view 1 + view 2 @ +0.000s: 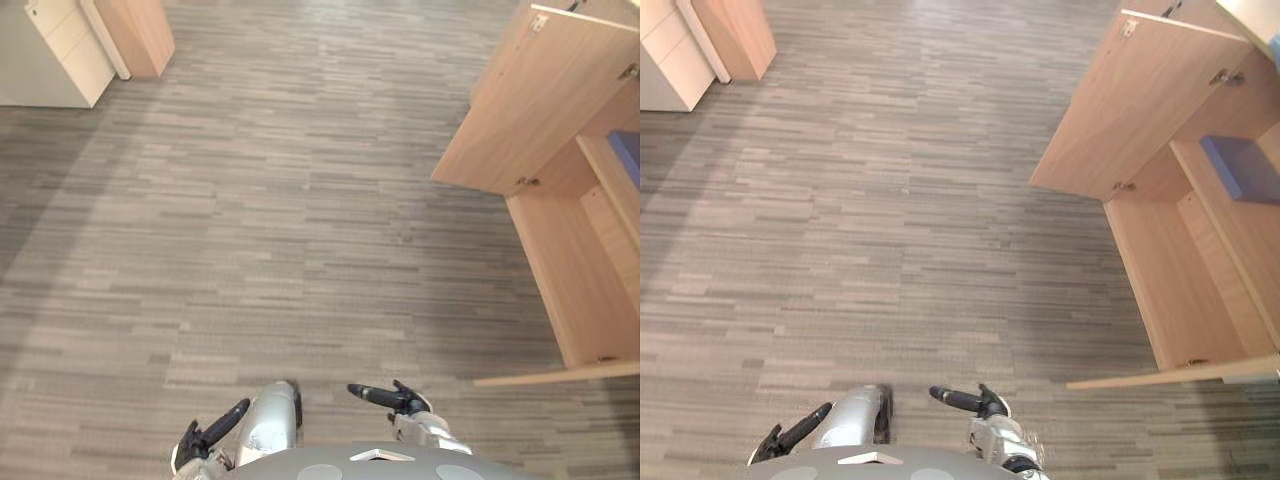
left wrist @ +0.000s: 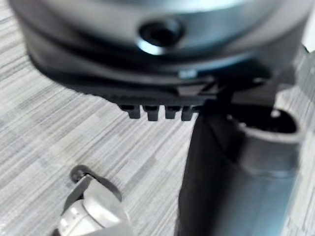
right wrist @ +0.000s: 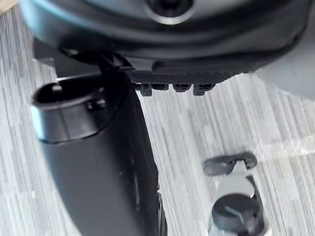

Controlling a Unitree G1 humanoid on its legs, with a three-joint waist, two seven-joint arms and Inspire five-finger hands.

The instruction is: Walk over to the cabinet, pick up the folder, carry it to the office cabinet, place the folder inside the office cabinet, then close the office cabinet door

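A light wooden office cabinet (image 1: 1200,260) stands at the right with its door (image 1: 1120,100) swung wide open. A flat blue folder (image 1: 1240,165) lies on a shelf inside it, and its edge also shows in the left eye view (image 1: 628,150). My left hand (image 1: 205,435) hangs low at the bottom edge, its fingers straight and holding nothing. My right hand (image 1: 385,397) is beside it, also open and empty, well short of the cabinet. In the wrist views each hand (image 2: 157,112) (image 3: 172,87) shows above bare floor.
A second open door edge (image 1: 1170,375) juts out from the cabinet's near side at the lower right. A white cabinet (image 1: 60,45) and a wooden unit (image 1: 140,35) stand far off at the upper left. Grey plank floor (image 1: 250,220) spreads between them.
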